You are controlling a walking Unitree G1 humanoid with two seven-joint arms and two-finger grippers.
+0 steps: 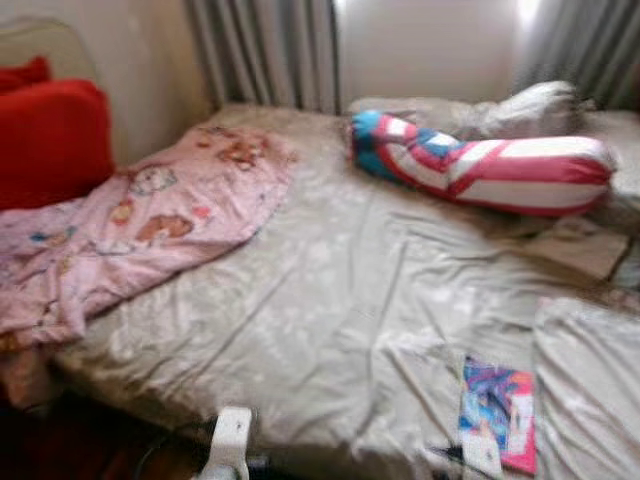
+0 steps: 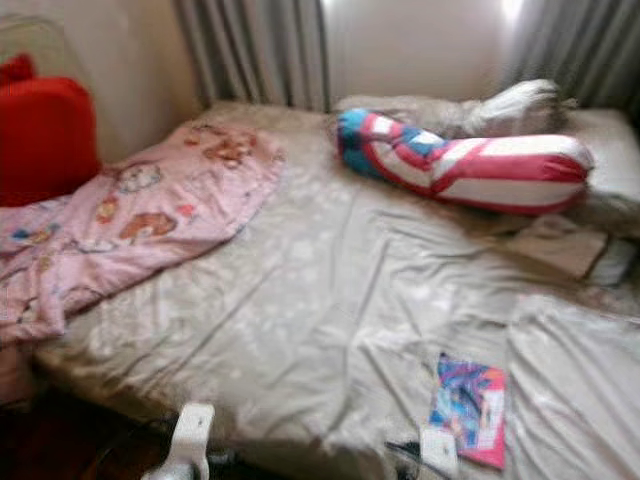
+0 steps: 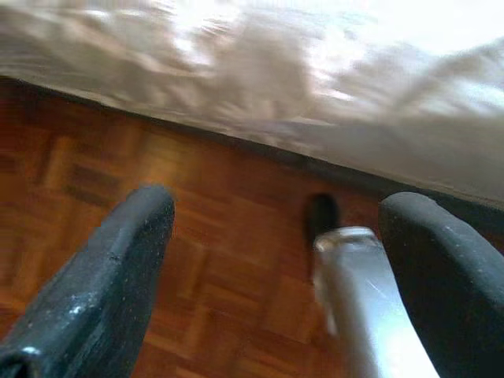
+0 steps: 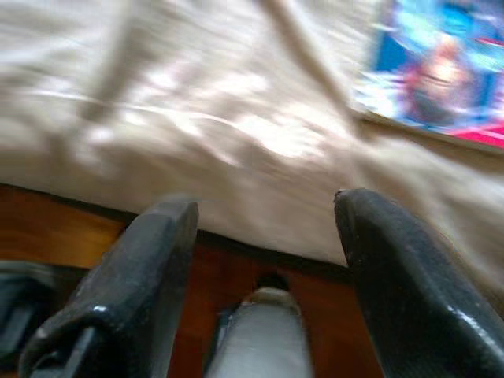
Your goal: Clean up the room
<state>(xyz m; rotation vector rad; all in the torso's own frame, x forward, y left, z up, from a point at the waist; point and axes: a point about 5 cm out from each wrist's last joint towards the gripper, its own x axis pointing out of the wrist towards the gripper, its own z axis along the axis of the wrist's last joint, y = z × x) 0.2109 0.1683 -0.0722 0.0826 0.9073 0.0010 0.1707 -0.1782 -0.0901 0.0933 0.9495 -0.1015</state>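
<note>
From the left eye view, a bed (image 1: 330,300) with a rumpled beige sheet takes up most of the room ahead. A pink blanket (image 1: 140,225) lies bunched over the bed's left side, its end trailing toward the left edge, with a red pillow (image 1: 50,140) behind it at the far left corner. A striped bolster (image 1: 480,165) lies across the far right part of the bed, near the curtains (image 1: 265,50). A bright book (image 1: 497,412) lies flat at the near edge, toward the right corner. The picture is soft, so the pale folded thing near the right edge could be cloth or paper; I cannot tell.

The right eye view gives the same layout, with the book (image 2: 468,405) again just inside the near edge.

In the left wrist view, the left gripper (image 3: 276,260) hangs low over the parquet floor (image 3: 118,173) beside the bed's near edge, its fingers spread wide with nothing between them.

In the right wrist view, the right gripper (image 4: 264,252) sits at the near edge of the bed, fingers apart and empty, with the book (image 4: 441,71) just beyond it on the sheet.

The step in hand looks like the approach to the bed. The book seems the likeliest first pick: the right gripper would need to reach forward over the edge and close on its near border.
</note>
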